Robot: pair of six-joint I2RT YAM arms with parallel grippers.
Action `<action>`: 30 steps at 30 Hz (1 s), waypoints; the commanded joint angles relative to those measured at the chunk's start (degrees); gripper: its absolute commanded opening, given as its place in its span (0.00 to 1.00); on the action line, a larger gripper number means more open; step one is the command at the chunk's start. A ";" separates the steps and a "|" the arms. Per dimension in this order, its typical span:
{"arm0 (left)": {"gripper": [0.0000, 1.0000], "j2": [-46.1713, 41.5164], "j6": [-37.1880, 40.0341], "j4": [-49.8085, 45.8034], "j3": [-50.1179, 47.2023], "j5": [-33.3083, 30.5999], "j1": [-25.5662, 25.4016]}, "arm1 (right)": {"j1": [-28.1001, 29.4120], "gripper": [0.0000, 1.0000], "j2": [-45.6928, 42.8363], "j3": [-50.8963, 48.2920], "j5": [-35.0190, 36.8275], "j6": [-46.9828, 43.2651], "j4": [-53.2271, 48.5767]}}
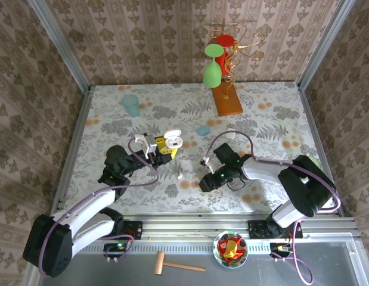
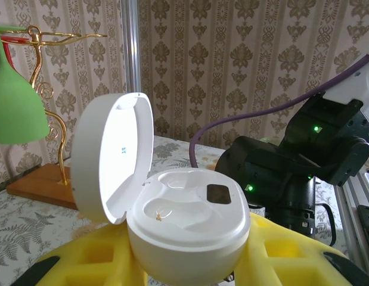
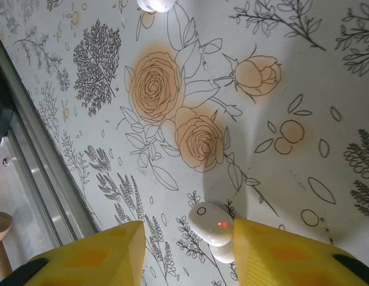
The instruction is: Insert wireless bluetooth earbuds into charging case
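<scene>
My left gripper (image 1: pixel 163 146) (image 2: pixel 187 259) is shut on the white charging case (image 2: pixel 190 220) (image 1: pixel 172 142), held between its yellow fingers (image 2: pixel 291 250) above the table. The lid (image 2: pixel 112 155) stands open, and both moulded wells look empty. My right gripper (image 3: pixel 187 238) (image 1: pixel 206 179) hangs low over the floral table, its jaws apart. Between them lies a white earbud (image 3: pixel 211 225) with a red light, touching the right finger (image 3: pixel 273 253), with a gap to the left finger. A second white earbud (image 1: pixel 180 176) (image 3: pixel 155 3) lies on the table between the two grippers.
A small pale blue case (image 1: pixel 203 130) and a white rounded thing (image 1: pixel 230 134) sit behind the right arm. A teal cup (image 1: pixel 131 105) stands back left. A gold rack on a wooden base (image 1: pixel 227 100) holds an upturned green glass (image 1: pixel 212 72). The metal rail (image 3: pixel 35 179) runs along the near edge.
</scene>
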 commanded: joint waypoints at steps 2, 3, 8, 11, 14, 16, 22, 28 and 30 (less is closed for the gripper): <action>0.24 0.22 0.19 2.67 0.70 1.43 -0.12 | 0.29 0.42 0.13 -0.14 0.16 0.42 -0.50; 0.23 0.13 0.17 2.60 0.56 1.40 -0.12 | 0.27 0.44 0.19 -0.05 0.89 0.29 -0.25; 0.23 -0.38 0.13 2.03 0.37 1.22 -0.17 | 0.29 0.46 1.81 1.19 2.42 -1.99 0.07; 0.23 -0.60 0.23 1.77 0.41 1.16 -0.12 | 0.30 0.47 3.53 2.77 1.45 -3.15 0.07; 0.24 -0.65 0.35 1.68 0.41 0.99 -0.21 | 0.29 0.46 5.77 4.23 -0.35 -3.88 -0.13; 0.23 -0.67 0.30 1.60 0.45 0.86 -0.21 | 0.29 0.46 6.88 4.75 -1.38 -3.98 -0.46; 0.23 -0.75 0.89 0.64 0.80 0.92 -0.21 | 0.38 0.42 5.30 2.57 -2.82 -3.55 -1.26; 0.23 0.03 0.77 1.57 0.95 1.05 -0.30 | 0.38 0.40 3.10 -0.13 -3.31 -1.96 -0.20; 0.23 0.36 0.71 1.82 1.05 1.21 -0.30 | 0.38 0.39 3.26 -0.20 -3.04 -1.87 -0.11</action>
